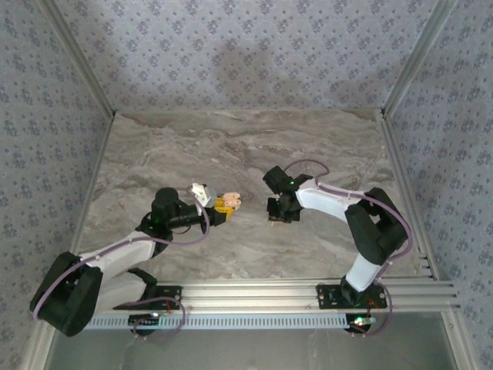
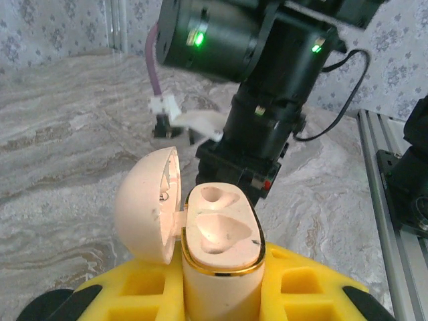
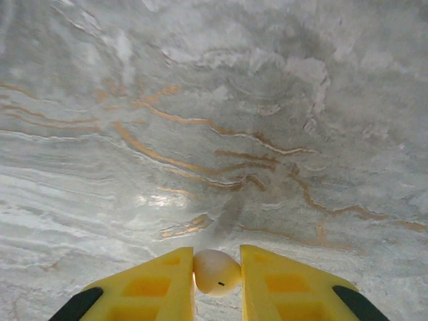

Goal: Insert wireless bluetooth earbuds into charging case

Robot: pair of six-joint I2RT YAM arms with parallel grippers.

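From above, the likeliest trouble was a clash at mid-frame. The right arm (image 1: 323, 200) was folded in from the right edge, with its jaws hanging tip-down just right of the charging case (image 1: 229, 202), and a skewed approach could knock the case askew. The left arm (image 1: 115, 250) was stretched from lower left to centre, its jaws pinching that case above the bench (image 1: 231, 146).

In the left wrist view the case stood upright at bottom centre between the yellow jaws. Its lid (image 2: 147, 204) was swung open to the left and both wells (image 2: 215, 229) were empty. A bump could fold the lid shut.

In the right wrist view the jaws were pressed on a small pale earbud (image 3: 216, 272) at bottom centre. Being rounded, it could twist or squirt free and so miss its well.
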